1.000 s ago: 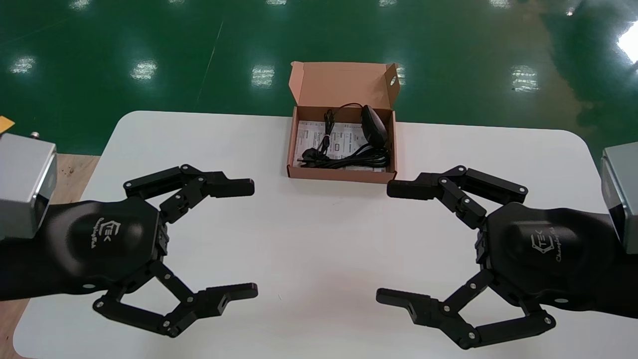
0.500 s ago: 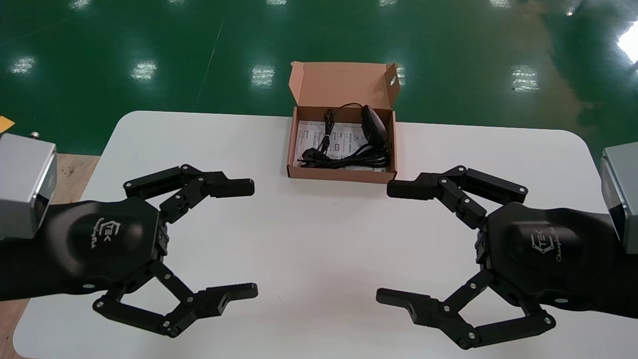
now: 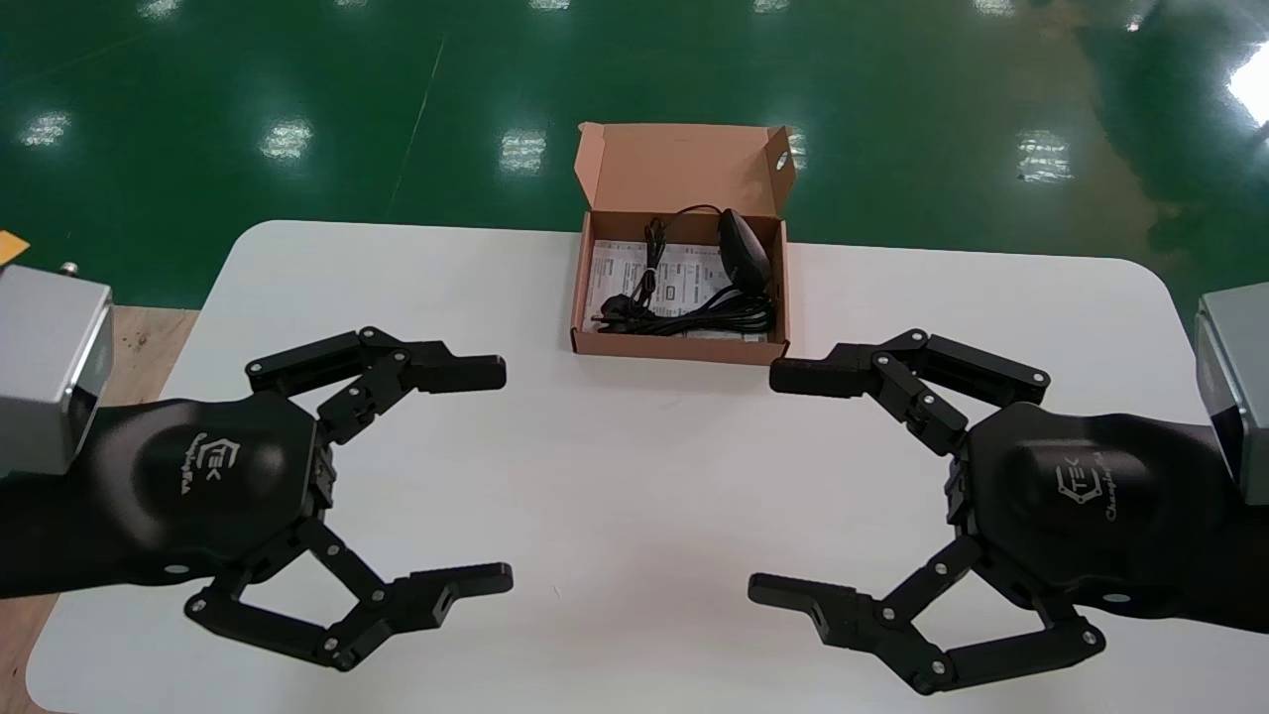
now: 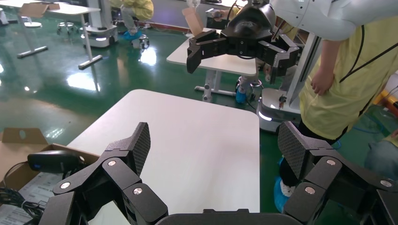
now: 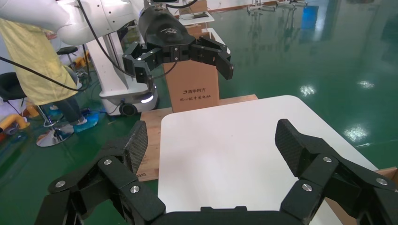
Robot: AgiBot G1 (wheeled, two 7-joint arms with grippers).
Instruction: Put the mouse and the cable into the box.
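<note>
Fingers [image 3: 466, 373] on left gripper [image 3: 504, 473] and right gripper [image 3: 764, 481] hang released over the near counter [image 3: 634, 476]. Mouse [image 3: 744, 248] and cable [image 3: 714, 312] fill the box [image 3: 679, 347]; I fear snagging loops if I reach in.

At the left jaws: finished in matt black throughout. Built from paired link bars [image 3: 307, 359], pinned with small silver screws [image 3: 378, 596]. Tipped with blocky pads [image 3: 466, 374], cross-hatched on the inner faces [image 4: 141, 143]. Mounted on a rounded, glossy black shell [image 3: 188, 506], printed with a white hexagon logo [image 3: 220, 458] and a line of script. Backed by a grey metal block [image 3: 45, 367] with rounded corners, topped by a small bolt [image 3: 69, 268].

At the right jaws: same black finish, linkage, screws and logo on a second shell [image 3: 1140, 526], with a second block [image 3: 1234, 387] behind.

Farther up, from the wrist views: clad in smooth white casing [image 5: 42, 14], with a black cable [image 5: 94, 35] run along the outside.
</note>
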